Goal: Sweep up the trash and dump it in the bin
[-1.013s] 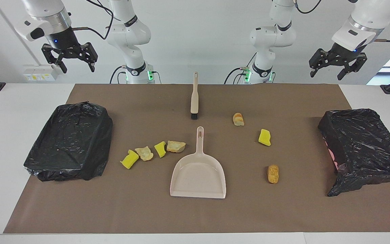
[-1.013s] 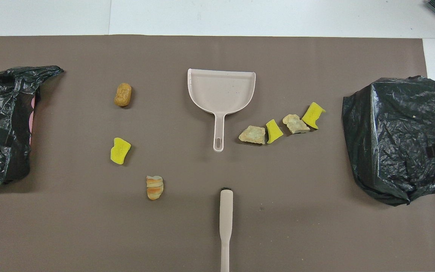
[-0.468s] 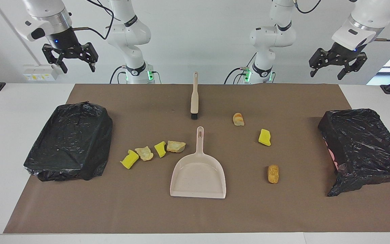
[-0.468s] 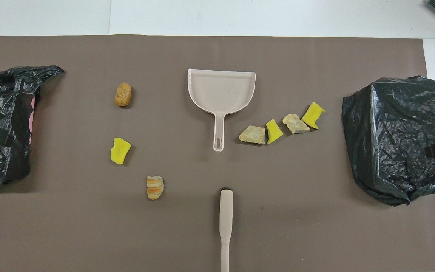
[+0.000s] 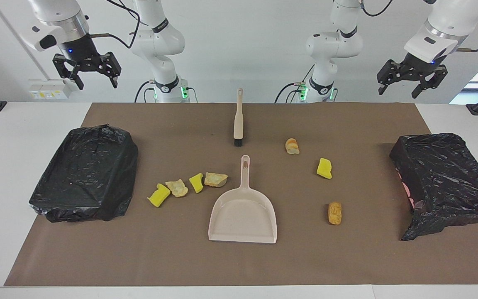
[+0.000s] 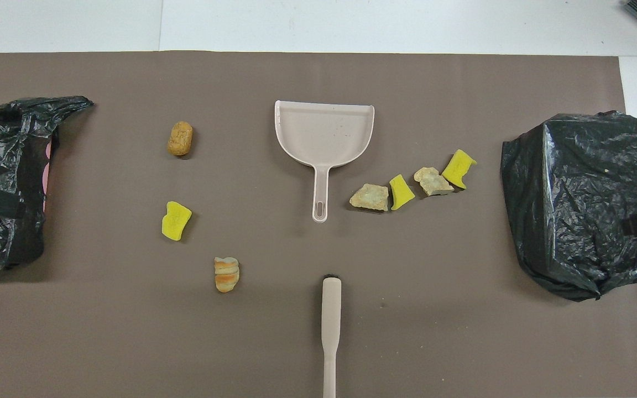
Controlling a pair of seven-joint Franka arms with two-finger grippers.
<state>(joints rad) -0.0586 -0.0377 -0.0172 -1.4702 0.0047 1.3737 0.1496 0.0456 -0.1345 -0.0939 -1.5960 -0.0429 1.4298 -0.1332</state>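
Since the earlier frame both raised grippers have stayed almost where they were; nothing on the table has moved. The right gripper [image 5: 86,74] hangs in the air above the right arm's end of the table, fingers spread wide, holding and touching nothing. The left gripper [image 5: 412,79] hangs likewise above the left arm's end, fingers wide apart and empty.

A brown mat [image 5: 181,257] covers most of the table. On it, at the right arm's end, sits a bin lined with a black bag [image 5: 85,172]; a second black-bagged bin [image 5: 444,178] sits at the left arm's end.

The dustpan [image 5: 243,211] lies at the mat's middle, its handle pointing to twelve o'clock in the facing view, toward the robots. The brush [image 5: 238,120] lies nearer the robots, at the dustpan's twelve o'clock, bristles toward the pan and apart from it.

The trash is seven pieces, all on the mat. Four lie in a row at the pan's nine to ten o'clock: a yellow sponge piece [image 5: 158,195], a tan lump [image 5: 176,187], another yellow piece [image 5: 196,182] and a second tan lump [image 5: 215,179] just beside the pan's handle. Three lie well apart toward the left arm's end: a bread lump [image 5: 292,146] at one o'clock, a yellow chunk [image 5: 324,168] at two o'clock, an orange lump [image 5: 335,213] at three o'clock.
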